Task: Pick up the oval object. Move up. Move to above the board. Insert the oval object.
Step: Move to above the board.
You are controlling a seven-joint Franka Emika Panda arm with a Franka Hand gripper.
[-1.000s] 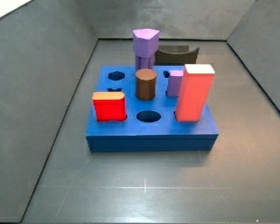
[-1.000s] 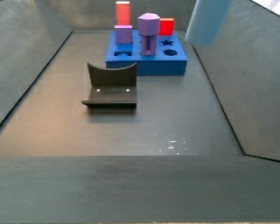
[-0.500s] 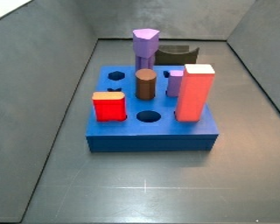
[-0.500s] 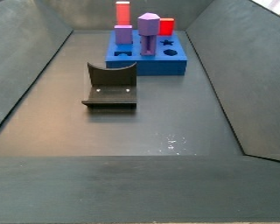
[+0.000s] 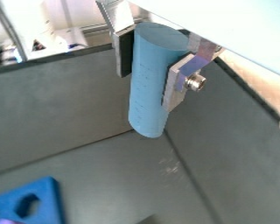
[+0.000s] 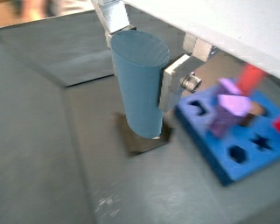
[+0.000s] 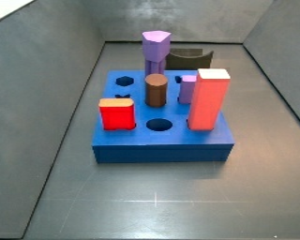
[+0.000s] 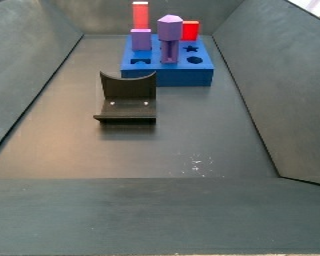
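Observation:
In both wrist views my gripper (image 5: 150,70) (image 6: 143,66) is shut on the oval object (image 5: 150,96) (image 6: 140,96), a tall pale grey-blue peg held upright between the silver fingers (image 5: 178,77) (image 6: 174,74), well above the floor. The board (image 7: 165,148) (image 8: 190,76) is a thick bright-blue block bearing coloured pegs. It shows off to the side of the peg in the wrist views (image 6: 241,164) (image 5: 17,206). Neither the gripper nor the oval object shows in the side views.
On the board stand a tall red-pink block (image 7: 209,98), a short red block (image 7: 116,115), a brown cylinder (image 7: 156,91) and purple pegs (image 7: 157,49). An open hole (image 7: 159,124) lies in its top. The dark fixture (image 8: 127,100) (image 7: 187,60) stands beside the board. Grey walls enclose the floor.
One second ago the pale blue peg showed at the top edge of a side view; it has since left that view. The board and fixture have not moved.

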